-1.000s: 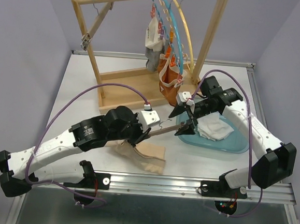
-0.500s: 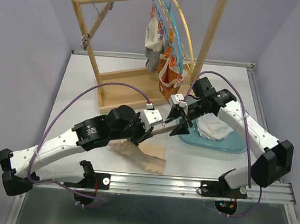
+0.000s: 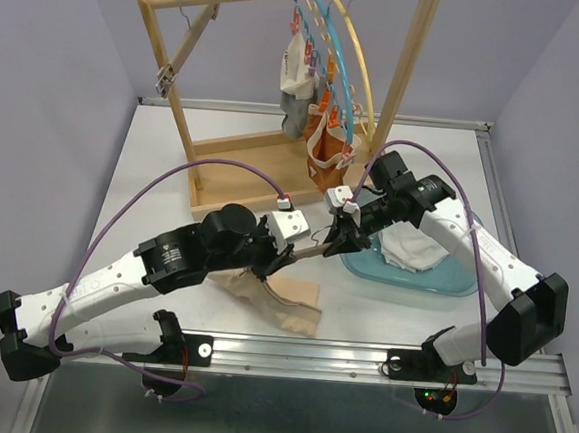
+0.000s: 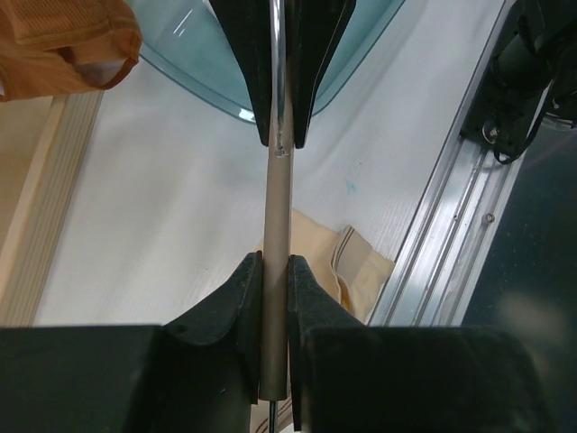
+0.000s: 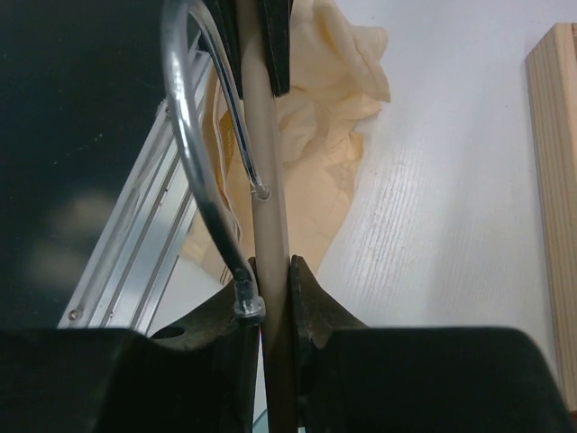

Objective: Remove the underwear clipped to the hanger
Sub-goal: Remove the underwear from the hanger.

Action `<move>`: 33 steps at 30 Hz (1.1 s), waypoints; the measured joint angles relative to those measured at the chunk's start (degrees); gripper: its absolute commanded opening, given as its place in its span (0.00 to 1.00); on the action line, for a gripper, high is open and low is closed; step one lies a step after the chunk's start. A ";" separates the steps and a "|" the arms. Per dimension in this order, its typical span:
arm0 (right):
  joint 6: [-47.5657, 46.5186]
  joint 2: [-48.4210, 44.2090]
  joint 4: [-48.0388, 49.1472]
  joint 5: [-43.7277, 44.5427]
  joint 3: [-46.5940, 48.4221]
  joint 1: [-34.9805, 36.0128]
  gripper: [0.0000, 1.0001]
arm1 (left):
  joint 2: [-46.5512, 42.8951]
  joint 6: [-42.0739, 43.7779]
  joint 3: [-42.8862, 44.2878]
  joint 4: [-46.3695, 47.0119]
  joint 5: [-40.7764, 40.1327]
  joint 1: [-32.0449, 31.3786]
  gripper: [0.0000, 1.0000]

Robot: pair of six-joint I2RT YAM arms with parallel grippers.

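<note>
A taupe hanger bar with a metal hook is held level above the table between both arms. My left gripper is shut on one end of it. The other end sits in my right gripper, also shut on the bar, with the hook beside its finger. Beige underwear lies crumpled on the table under the bar. White and grey underwear and an orange-brown piece hang clipped to a hanger on the rack.
The wooden rack stands at the back, its base close to my right gripper. A translucent blue tub holding white cloth sits at the right. The table's metal front rail runs just beyond the beige underwear.
My right gripper has moved left onto the free end of the hanger bar and its jaws have closed on it. The left gripper has kept its hold on the bar.
</note>
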 measured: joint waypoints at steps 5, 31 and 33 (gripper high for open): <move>0.17 -2.60 0.50 1.68 -1.09 0.07 0.00 | -0.92 -0.59 -0.92 1.95 0.09 -0.22 0.53; 5.03 -17.44 1.46 9.35 -9.31 -12.37 0.00 | -30.27 22.69 -18.40 12.35 -0.28 -0.24 0.99; 4.96 -18.36 1.53 8.92 -10.36 -12.41 0.00 | -29.83 25.51 -18.88 12.52 -0.15 -0.24 0.99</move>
